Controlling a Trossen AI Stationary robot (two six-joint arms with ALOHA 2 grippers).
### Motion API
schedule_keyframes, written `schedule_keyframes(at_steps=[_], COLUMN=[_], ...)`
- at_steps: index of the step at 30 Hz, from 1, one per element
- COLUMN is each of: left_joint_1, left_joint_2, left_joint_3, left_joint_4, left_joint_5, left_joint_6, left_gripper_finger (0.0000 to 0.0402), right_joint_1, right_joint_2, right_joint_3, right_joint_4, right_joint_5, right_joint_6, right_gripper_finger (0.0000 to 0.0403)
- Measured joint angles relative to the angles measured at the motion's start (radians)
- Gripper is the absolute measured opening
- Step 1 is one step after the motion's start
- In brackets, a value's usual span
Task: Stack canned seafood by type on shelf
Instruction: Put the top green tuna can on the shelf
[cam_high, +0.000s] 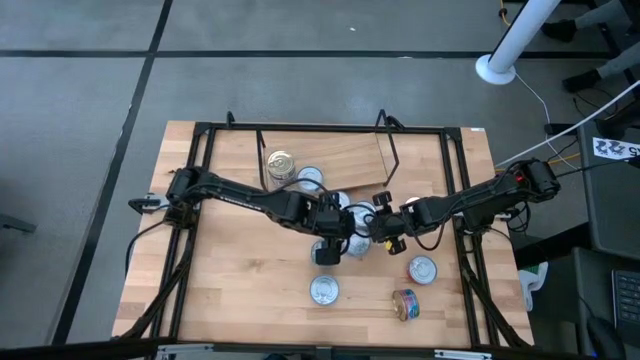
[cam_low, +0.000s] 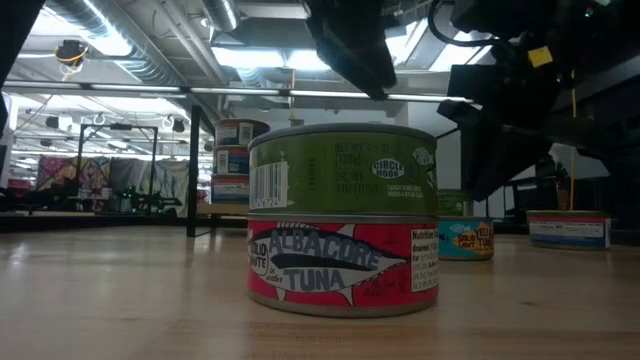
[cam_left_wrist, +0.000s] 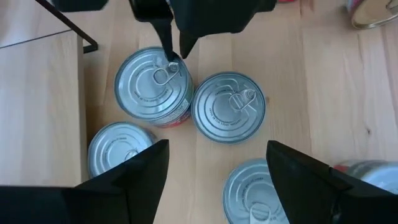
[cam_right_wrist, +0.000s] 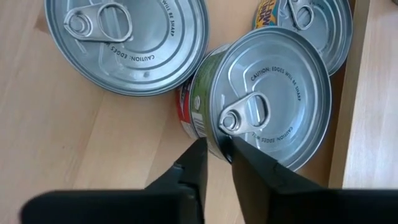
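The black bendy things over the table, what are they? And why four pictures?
They are two robot arms, each ending in a two-finger gripper. One camera looks down from above, one sits at table height, and one rides on each wrist. On the wooden table lie small round fish tins, with a little shelf at the back. A green tin stands on a red tuna tin. The right gripper is at the green tin's rim; whether it grips, I cannot tell. The left gripper hangs open above the tins, holding nothing.
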Motion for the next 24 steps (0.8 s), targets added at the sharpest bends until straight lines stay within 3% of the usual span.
schedule_keyframes(at_steps=[10, 24], left_joint_1=[0.0, -0.002], left_joint_2=[-0.127, -0.292], left_joint_3=[0.0, -0.004], left_joint_4=[-0.153, -0.393], left_joint_5=[-0.009, -0.106], left_joint_6=[0.0, -0.179], left_gripper_finger=[0.0265, 0.0265], right_joint_1=[0.0, 0.0], right_joint_2=[0.0, 0.001], right_joint_3=[0.0, 0.0], right_joint_4=[0.007, 0.04], right_joint_5=[-0.002, -0.01], right_joint_6=[-0.001, 0.002], right_gripper_finger=[0.0007, 0.0002])
